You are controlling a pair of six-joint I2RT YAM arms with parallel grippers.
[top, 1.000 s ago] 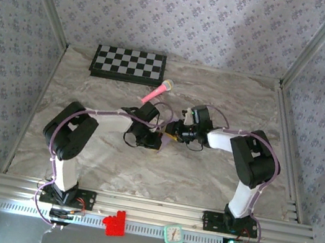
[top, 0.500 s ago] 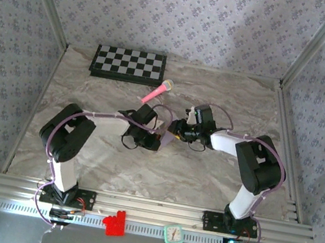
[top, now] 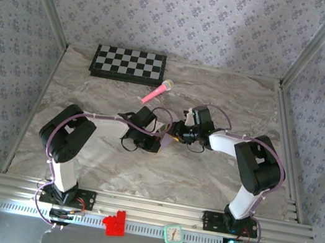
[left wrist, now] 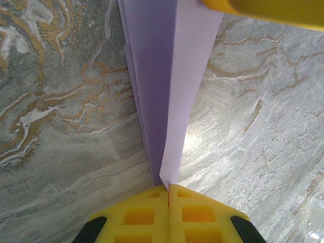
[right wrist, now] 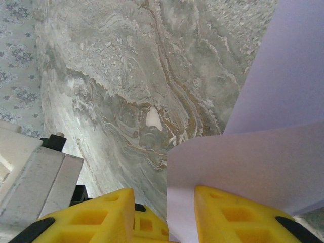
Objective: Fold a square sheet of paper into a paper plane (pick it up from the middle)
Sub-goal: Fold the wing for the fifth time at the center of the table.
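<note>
Left wrist: gripping the paper [left wrist: 167, 76] by its tip, tight in the left gripper [left wrist: 168, 190]. With the right gripper [right wrist: 164, 202] parted at its edge, close squarely, keeping layers aligned.

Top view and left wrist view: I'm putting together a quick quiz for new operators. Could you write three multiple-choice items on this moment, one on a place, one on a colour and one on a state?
1. Where does the pink microphone lie?
A. by the near right corner of the checkered board
B. at the far right corner
C. at the near left edge

2. What colour is the folded paper?
A. green
B. pale lavender
C. orange

3. How is the left gripper?
A. open, holding nothing
B. shut on the microphone
C. shut on the folded paper

Key:
1 A, the top view shows it just off that corner.
2 B, the colour is plain in the left wrist view.
3 C, its jaws meet with the paper's end pinched between them.
</note>
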